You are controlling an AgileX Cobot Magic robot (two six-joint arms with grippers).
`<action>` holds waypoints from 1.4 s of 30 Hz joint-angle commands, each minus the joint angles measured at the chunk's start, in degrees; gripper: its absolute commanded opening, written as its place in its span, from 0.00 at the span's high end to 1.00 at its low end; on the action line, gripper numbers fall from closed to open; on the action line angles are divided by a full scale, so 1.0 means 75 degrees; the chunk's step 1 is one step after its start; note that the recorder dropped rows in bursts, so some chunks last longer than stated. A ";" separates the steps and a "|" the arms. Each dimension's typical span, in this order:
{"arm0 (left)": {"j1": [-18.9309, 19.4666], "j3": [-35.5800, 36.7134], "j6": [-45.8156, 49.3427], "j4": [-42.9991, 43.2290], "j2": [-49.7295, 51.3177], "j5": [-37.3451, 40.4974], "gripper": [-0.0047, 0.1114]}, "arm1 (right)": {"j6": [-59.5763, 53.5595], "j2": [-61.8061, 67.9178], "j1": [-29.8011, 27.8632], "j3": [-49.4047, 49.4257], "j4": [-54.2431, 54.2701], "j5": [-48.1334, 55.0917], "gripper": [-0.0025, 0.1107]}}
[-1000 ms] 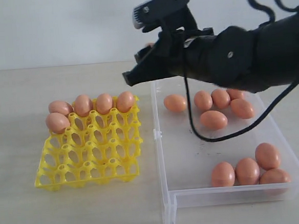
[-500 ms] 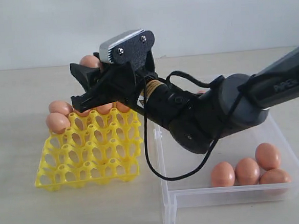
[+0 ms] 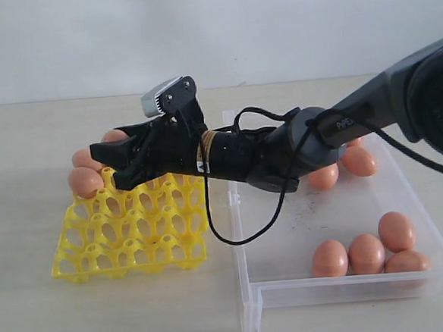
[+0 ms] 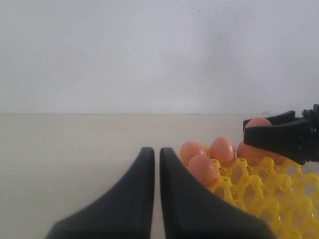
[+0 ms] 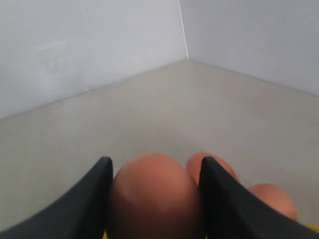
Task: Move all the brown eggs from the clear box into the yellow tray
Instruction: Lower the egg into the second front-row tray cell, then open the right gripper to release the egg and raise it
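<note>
My right gripper point(image 3: 109, 162) reaches across from the right and hangs low over the far left part of the yellow tray point(image 3: 135, 240). It is shut on a brown egg point(image 5: 154, 194), which fills the gap between both fingers. Tray eggs point(image 3: 84, 181) sit at that far left corner, and the arm hides the others along the far row. The clear box point(image 3: 287, 237) on the right holds loose brown eggs at its near right corner point(image 3: 367, 252) and far side point(image 3: 358, 160). My left gripper point(image 4: 156, 154) is shut, with nothing in it, high beside the tray point(image 4: 259, 184).
The right arm and its black cable point(image 3: 234, 237) lie across the box's left wall and the tray's far right corner. A pale wall stands behind the table. Bare tabletop point(image 3: 34, 316) surrounds the tray on the left and in front.
The right arm has swung left from above the box and come down over the tray's far row, carrying the egg. Box and tray have not moved.
</note>
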 commanded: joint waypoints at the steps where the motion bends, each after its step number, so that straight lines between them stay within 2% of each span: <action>1: 0.0016 0.0029 0.0002 -0.0041 -0.0023 -0.0110 0.93 | 0.0306 0.0278 -0.0056 -0.0390 -0.0380 0.0169 0.98; 16: 0.0016 0.0029 0.0002 -0.0041 -0.0023 -0.0110 0.93 | 0.0864 0.1209 -0.0056 -0.1402 -0.0583 0.0462 0.98; 26: 0.0016 0.0029 0.0002 -0.0041 -0.0023 -0.0110 0.93 | 0.0860 0.1216 -0.0041 -0.1435 -0.0588 0.0889 0.98; 29: 0.0016 0.0029 0.0002 -0.0041 -0.0023 -0.0110 0.93 | 0.0860 0.1216 -0.0041 -0.1435 -0.0622 0.0889 0.89; 32: 0.0016 0.0029 0.0002 -0.0041 -0.0023 -0.0110 0.93 | 0.0860 0.1216 -0.0041 -0.1435 -0.0622 0.0889 0.70; 33: 0.0016 0.0029 0.0002 -0.0041 -0.0023 -0.0110 0.93 | 0.0952 0.1216 -0.0041 -0.1435 -0.0608 0.0889 0.60; 36: 0.0016 0.0029 0.0002 -0.0041 -0.0023 -0.0110 0.93 | 0.1187 0.1196 -0.0041 -0.1435 -0.0593 0.0889 0.44; 42: 0.0016 0.0029 0.0002 -0.0041 -0.0023 -0.0110 0.93 | 0.1349 0.0789 -0.0056 -0.1435 -0.0850 0.0807 0.43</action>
